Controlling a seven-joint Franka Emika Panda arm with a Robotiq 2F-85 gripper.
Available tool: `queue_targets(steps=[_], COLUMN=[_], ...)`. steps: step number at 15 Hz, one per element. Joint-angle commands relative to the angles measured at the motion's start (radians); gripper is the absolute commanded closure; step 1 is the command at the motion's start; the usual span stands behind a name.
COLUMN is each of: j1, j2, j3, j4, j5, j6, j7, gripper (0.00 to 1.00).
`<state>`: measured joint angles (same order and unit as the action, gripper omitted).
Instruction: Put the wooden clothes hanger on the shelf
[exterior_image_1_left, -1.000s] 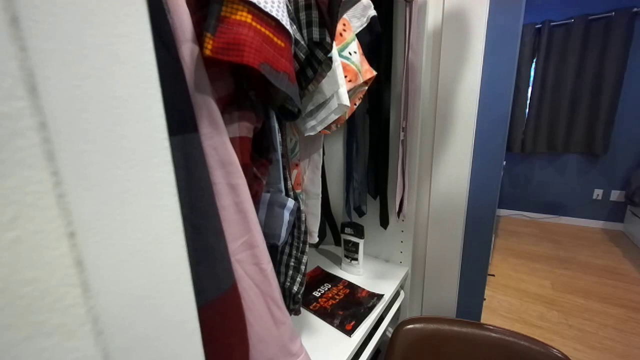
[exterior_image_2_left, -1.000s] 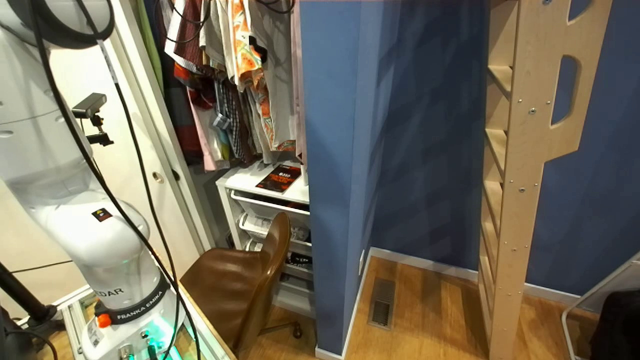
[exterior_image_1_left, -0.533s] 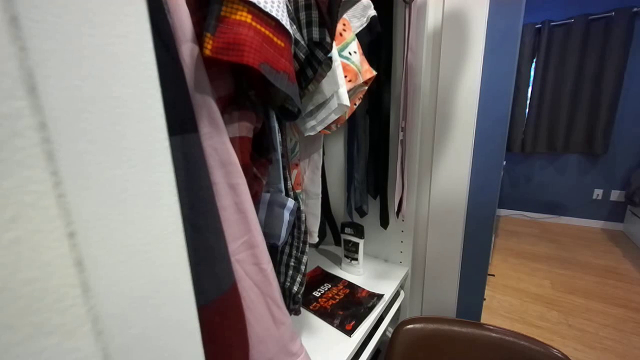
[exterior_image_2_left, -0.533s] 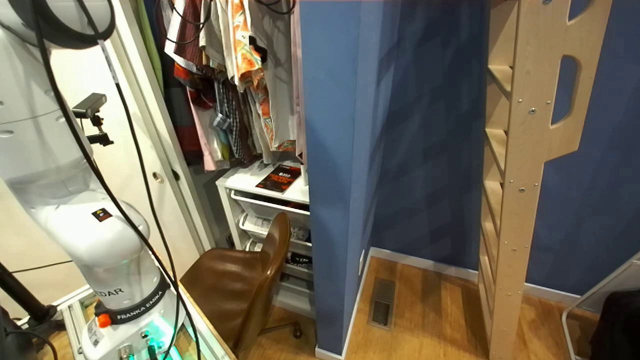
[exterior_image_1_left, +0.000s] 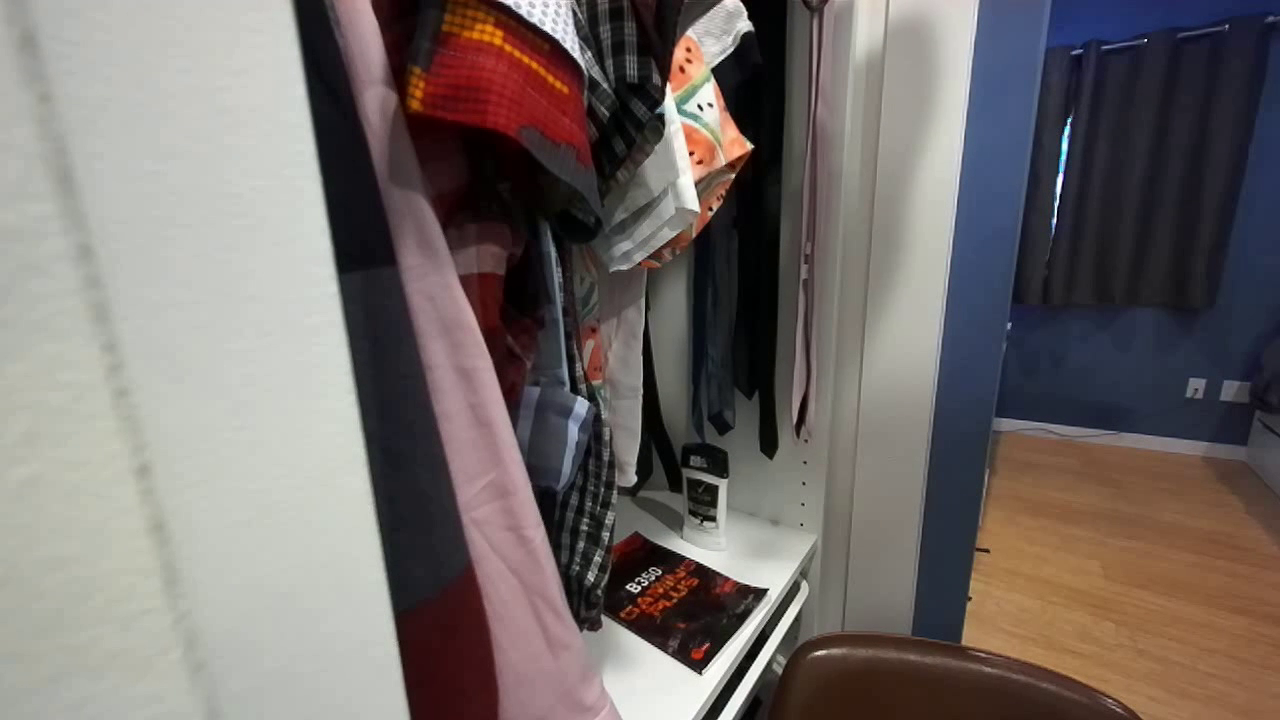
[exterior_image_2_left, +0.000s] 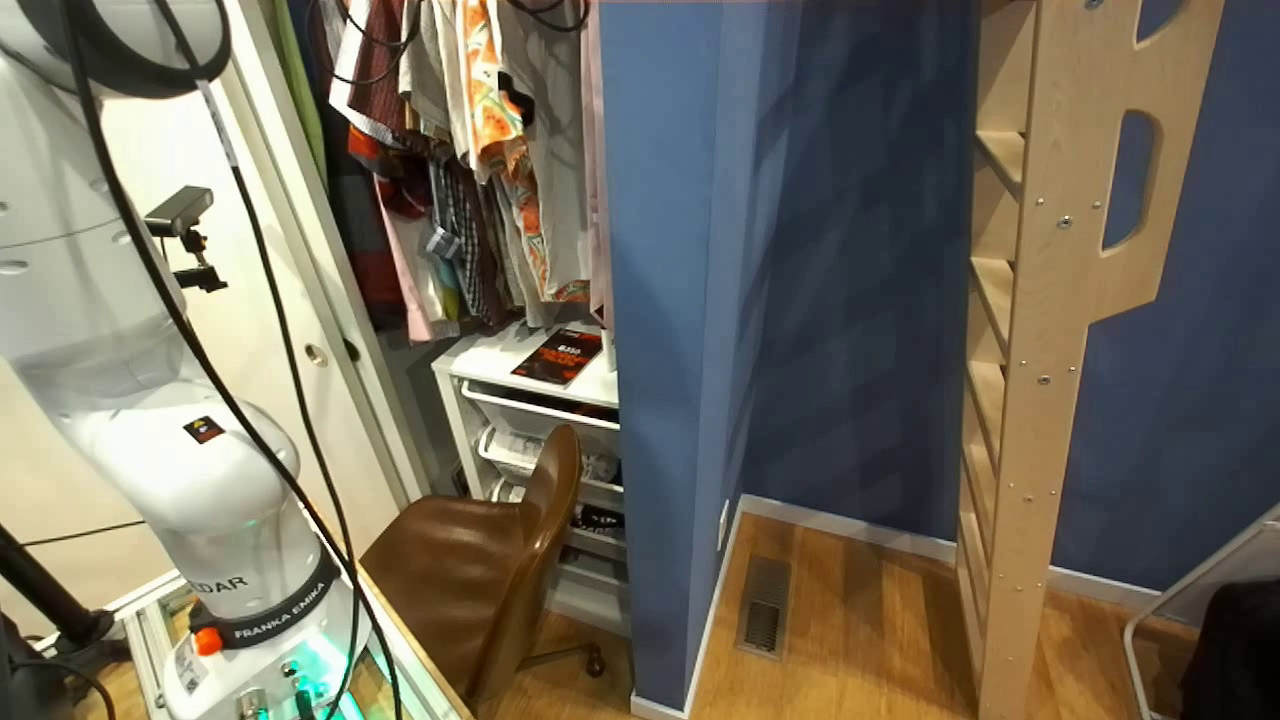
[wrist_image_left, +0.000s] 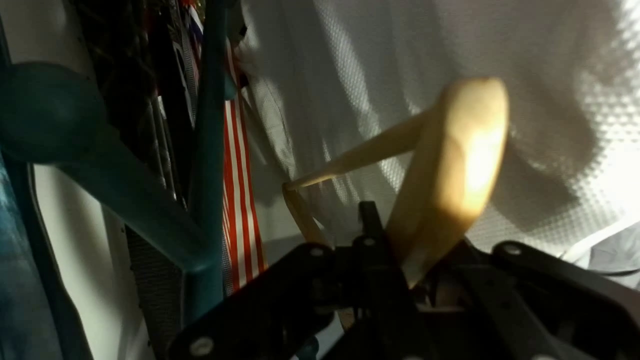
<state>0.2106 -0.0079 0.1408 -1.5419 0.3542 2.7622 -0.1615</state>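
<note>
The wooden clothes hanger (wrist_image_left: 472, 145) shows in the wrist view as a pale, rounded bar. One end rises toward the camera, and its thinner parts run back to the left. Its lower end runs down between the dark fingers of my gripper (wrist_image_left: 417, 232), which is shut on it. The right finger is partly hidden behind the wood. Neither exterior view shows the gripper or this hanger. A white shelf (exterior_image_1_left: 640, 680) lies low in the closet in both exterior views, beneath the hanging clothes, with a dark booklet (exterior_image_1_left: 685, 600) and a white stick container (exterior_image_1_left: 706, 510) on it.
Teal hangers (wrist_image_left: 145, 205) stand close at the left of the jaws in the wrist view. White textured cloth (wrist_image_left: 540, 165) hangs behind the wood. Hanging clothes (exterior_image_2_left: 470, 150) fill the closet above the shelf. A brown chair (exterior_image_2_left: 450, 560) stands in front, beside the robot arm (exterior_image_2_left: 180, 470).
</note>
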Motion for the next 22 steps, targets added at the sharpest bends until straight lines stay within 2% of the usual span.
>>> queue_targets(steps=[1,5,9,17,22], j1=[0.003,0.008,0.013,0.002,-0.012], j2=[0.005,0.006,0.002,-0.036,-0.086], j3=[0.002,0.006,0.013,0.005,-0.019], j4=[0.01,0.018,0.024,-0.003,-0.051], j5=[0.063,0.169,0.298,0.528,0.528], j6=[0.023,0.06,0.08,0.017,-0.06], j7=[-0.03,-0.068,-0.162,-0.381,-0.444], gripper=[0.96,0.96,0.96,0.96,0.96])
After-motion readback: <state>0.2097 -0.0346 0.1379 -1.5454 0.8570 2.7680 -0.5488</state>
